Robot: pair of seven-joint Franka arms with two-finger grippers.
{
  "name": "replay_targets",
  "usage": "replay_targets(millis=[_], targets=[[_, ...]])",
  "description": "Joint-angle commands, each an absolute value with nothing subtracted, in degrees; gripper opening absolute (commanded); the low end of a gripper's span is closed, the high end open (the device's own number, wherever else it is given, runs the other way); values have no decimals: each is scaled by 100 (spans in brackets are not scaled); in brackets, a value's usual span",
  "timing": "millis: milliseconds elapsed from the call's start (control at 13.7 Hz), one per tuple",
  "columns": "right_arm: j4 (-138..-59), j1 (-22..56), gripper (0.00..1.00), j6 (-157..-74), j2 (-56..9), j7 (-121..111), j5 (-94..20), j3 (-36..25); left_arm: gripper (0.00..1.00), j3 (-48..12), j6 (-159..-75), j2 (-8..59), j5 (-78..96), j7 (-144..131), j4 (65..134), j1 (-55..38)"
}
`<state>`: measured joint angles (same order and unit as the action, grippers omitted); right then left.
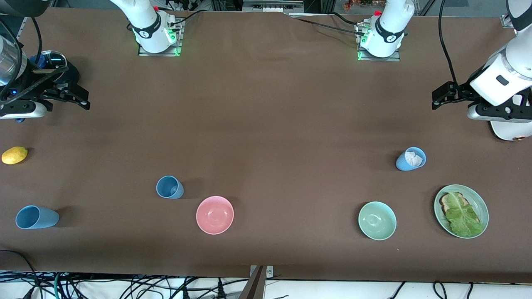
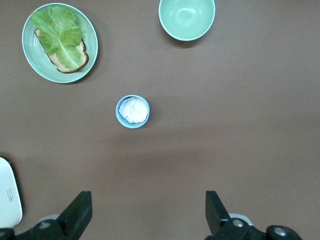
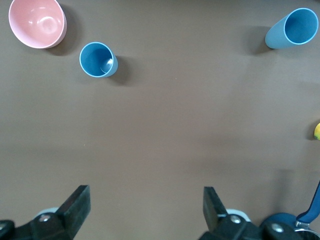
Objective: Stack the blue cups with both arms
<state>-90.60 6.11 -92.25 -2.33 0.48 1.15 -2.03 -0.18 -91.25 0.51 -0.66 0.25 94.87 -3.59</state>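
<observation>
Three blue cups are on the brown table. One cup (image 1: 411, 159) (image 2: 132, 111), with something white and crumpled inside, sits toward the left arm's end. An empty cup (image 1: 169, 187) (image 3: 98, 59) stands beside the pink bowl. The third cup (image 1: 36, 217) (image 3: 294, 28) is near the right arm's end, closest to the front camera. My left gripper (image 1: 438, 97) (image 2: 148, 210) hangs open over bare table, apart from the filled cup. My right gripper (image 1: 79, 97) (image 3: 146, 207) hangs open over bare table at its own end, holding nothing.
A pink bowl (image 1: 215, 214) (image 3: 37, 22), a pale green bowl (image 1: 377, 220) (image 2: 186, 18) and a plate with bread and lettuce (image 1: 482, 203) (image 2: 30, 55) lie near the front camera. A lemon (image 1: 14, 155), a navy saucepan (image 1: 52, 60) and a white toaster (image 1: 511, 128) sit at the table's ends.
</observation>
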Motion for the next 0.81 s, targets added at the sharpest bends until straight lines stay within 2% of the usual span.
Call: replay_targets(millis=[0,733], targets=[[-9079,589,100,-9167,-28,132,123,-176,100,-9,-9053,-9,105,53,9475,-325],[-9018,598,100,-9141,-53,106,176,-141,100,-9,-9053,-9,105,53,9475,-325]])
